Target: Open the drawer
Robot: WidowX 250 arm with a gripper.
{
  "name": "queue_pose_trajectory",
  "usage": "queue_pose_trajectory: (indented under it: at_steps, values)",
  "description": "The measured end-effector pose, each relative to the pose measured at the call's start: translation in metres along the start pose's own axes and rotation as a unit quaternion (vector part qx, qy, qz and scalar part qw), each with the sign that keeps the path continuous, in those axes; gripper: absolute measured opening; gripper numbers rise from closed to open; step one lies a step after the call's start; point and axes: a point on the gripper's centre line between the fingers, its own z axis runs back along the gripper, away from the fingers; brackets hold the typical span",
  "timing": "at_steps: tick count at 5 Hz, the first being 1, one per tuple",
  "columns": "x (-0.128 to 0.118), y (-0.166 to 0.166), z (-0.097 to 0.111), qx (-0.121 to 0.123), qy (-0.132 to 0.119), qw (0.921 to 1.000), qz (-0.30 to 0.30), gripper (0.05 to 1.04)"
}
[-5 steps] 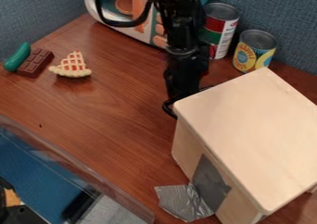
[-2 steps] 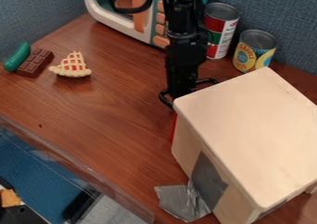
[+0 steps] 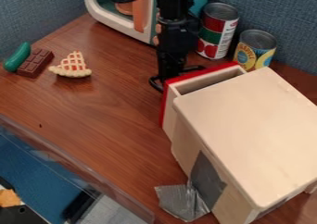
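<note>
Drawer (image 3: pixel 172 90) juts partway from the pale wooden cabinet (image 3: pixel 244 130), red-fronted with pale walls, the gripper (image 3: pixel 174 77) spread wide at its front.

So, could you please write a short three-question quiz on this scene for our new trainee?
1. True or false: the drawer is fully closed.
2. Which thing lies between the green toy and the pie slice?
A) a can
B) the chocolate bar
C) the drawer
3. Fill in the missing colour: the drawer's front is ____.

Key: 1 false; 2 B; 3 red.
</note>
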Motion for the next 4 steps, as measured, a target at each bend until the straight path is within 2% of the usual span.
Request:
queue_pose_trajectory:
  at_steps: [1,4]
  values:
    - [-0.007,0.016,0.007,0.011,0.006,0.9999,-0.004,0.152]
    - [-0.019,0.028,0.012,0.002,0.024,0.9997,0.000,0.151]
